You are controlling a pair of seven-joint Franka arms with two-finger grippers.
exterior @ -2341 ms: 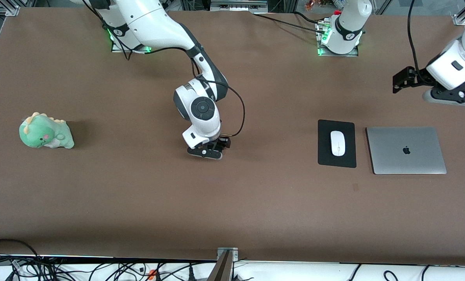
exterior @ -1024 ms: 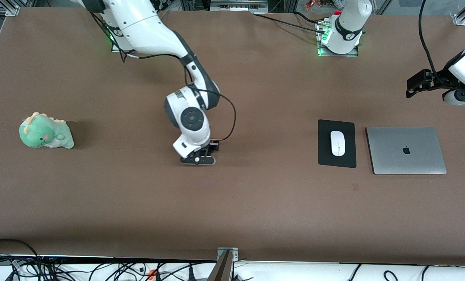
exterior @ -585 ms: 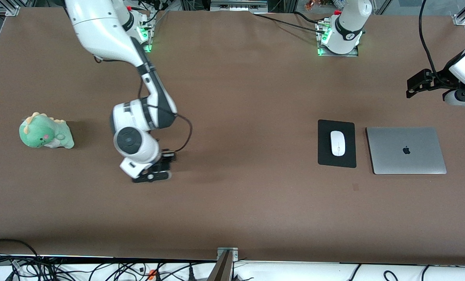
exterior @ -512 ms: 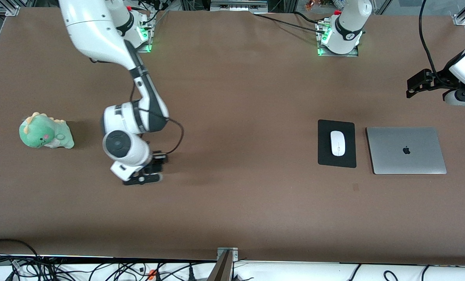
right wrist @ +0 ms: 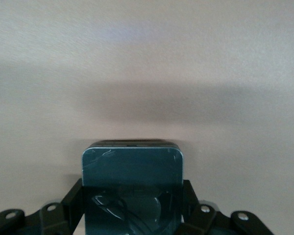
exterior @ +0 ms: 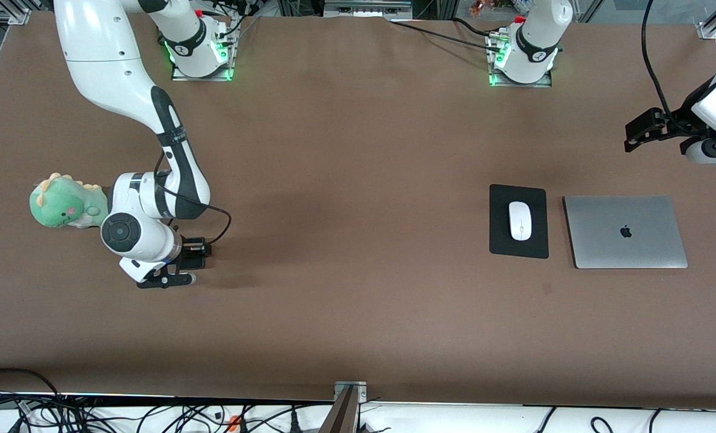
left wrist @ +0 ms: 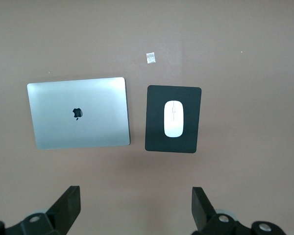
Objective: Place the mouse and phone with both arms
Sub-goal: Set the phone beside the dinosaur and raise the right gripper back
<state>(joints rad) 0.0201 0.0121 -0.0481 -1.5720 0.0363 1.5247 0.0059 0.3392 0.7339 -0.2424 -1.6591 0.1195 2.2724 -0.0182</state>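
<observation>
The right hand [exterior: 166, 278] grips the phone [right wrist: 132, 183] between its fingers, low over the counter [exterior: 358, 325] beside the plush dinosaur [exterior: 68, 202] — judged the placing step; next, lower and release. The left hand [left wrist: 134, 205] waits wide open and empty — the mouse [exterior: 520, 220] rests on the mouse pad [exterior: 518, 249].

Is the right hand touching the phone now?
Touching. In the right wrist view, the right hand has its fingers pressed against both sides of the phone, which stands between them above the table.
</observation>
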